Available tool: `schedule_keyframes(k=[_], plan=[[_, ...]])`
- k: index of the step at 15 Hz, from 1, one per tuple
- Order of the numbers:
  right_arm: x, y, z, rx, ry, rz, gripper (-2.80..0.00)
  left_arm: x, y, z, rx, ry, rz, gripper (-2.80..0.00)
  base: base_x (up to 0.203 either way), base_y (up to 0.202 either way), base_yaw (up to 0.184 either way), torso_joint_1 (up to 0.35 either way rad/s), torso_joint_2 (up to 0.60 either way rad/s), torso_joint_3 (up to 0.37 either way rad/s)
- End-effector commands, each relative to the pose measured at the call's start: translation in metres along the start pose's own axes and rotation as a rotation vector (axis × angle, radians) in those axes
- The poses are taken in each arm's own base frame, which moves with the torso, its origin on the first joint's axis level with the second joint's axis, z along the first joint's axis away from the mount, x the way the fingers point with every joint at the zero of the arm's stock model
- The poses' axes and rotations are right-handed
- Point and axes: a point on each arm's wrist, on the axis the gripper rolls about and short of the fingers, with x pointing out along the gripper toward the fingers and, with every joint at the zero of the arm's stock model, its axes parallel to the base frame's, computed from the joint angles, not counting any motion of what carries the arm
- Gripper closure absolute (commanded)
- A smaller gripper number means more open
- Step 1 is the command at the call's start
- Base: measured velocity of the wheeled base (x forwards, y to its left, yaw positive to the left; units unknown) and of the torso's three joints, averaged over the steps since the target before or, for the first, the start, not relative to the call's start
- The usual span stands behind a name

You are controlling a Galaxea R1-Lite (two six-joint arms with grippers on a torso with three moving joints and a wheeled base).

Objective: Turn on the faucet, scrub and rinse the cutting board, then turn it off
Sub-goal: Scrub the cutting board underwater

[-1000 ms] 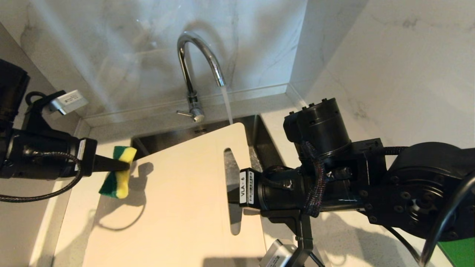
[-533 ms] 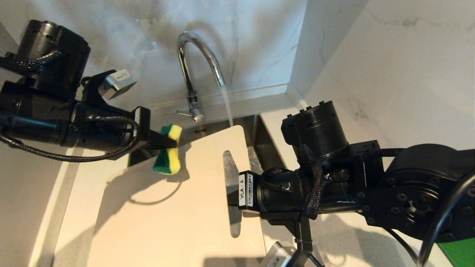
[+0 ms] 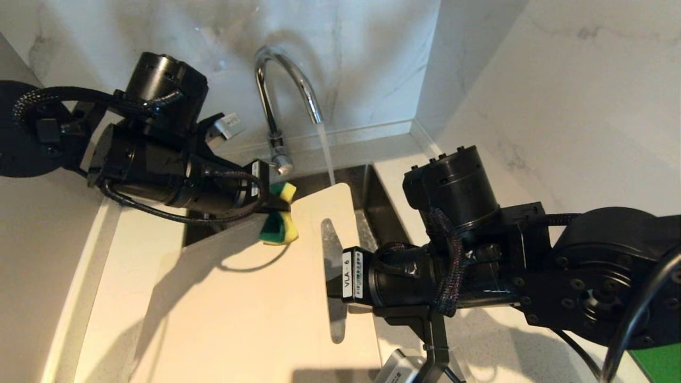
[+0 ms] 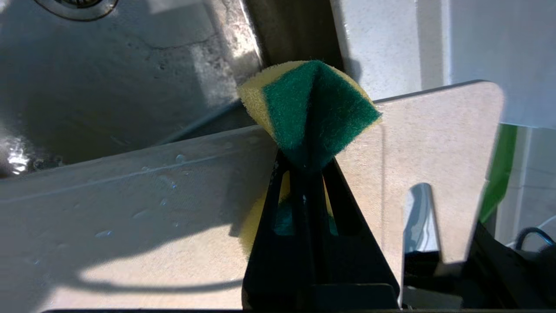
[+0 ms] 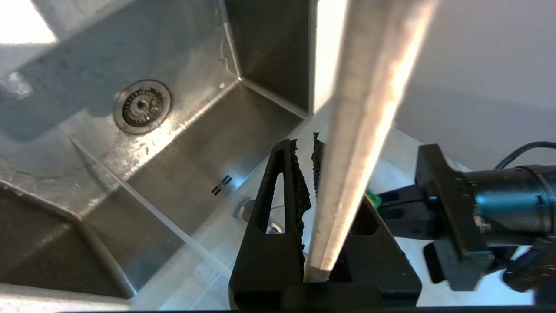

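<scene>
Left gripper (image 3: 277, 205) pinching a green-yellow sponge (image 3: 280, 222) against cutting board (image 3: 255, 298) at centre frame — right gripper (image 3: 335, 279) clamping the board's slotted edge; label reads "VLA-6" (image 3: 348, 275).

head looks down, wrists close, sharing sink (image 3: 367, 191)

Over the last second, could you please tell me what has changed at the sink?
The left gripper, shut on the sponge, swept across the cutting board toward its far end near the faucet. The right gripper kept holding the board's slotted edge, and water kept running.
</scene>
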Motion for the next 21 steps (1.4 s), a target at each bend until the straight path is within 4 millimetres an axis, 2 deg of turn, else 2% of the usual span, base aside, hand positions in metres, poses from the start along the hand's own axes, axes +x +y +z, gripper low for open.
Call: schedule_keyframes(k=[1,4,8,14,18,21], plan=[[-0.001,-0.001,-0.001,-0.019,0.004,-0.010,0.00,0.009,0.007,-0.006,-0.012,0.037,0.028,0.00,0.000,0.000,0.000,0.000,0.00,0.000],[0.000,-0.001,0.000,-0.019,0.001,-0.008,0.00,0.002,0.010,-0.009,-0.013,0.039,0.038,0.00,0.000,0.000,0.000,0.000,0.00,0.000],[-0.001,-0.002,-0.002,-0.022,0.008,-0.013,0.00,-0.006,0.035,-0.014,-0.042,0.052,0.104,0.00,0.000,0.000,0.000,0.000,0.00,0.000],[0.001,-0.001,-0.002,-0.020,0.002,-0.010,0.00,-0.024,0.096,-0.034,-0.075,0.089,0.246,0.00,0.000,0.000,0.000,0.000,0.00,0.000],[-0.004,-0.003,-0.003,-0.022,0.014,-0.018,0.00,-0.035,0.137,-0.050,-0.090,0.056,0.307,0.00,0.000,0.000,0.000,0.000,0.00,0.000],[-0.005,-0.003,-0.002,-0.022,0.013,-0.019,0.00,-0.046,0.168,-0.055,-0.123,0.049,0.331,0.00,0.000,0.000,0.000,0.000,0.00,0.000]])
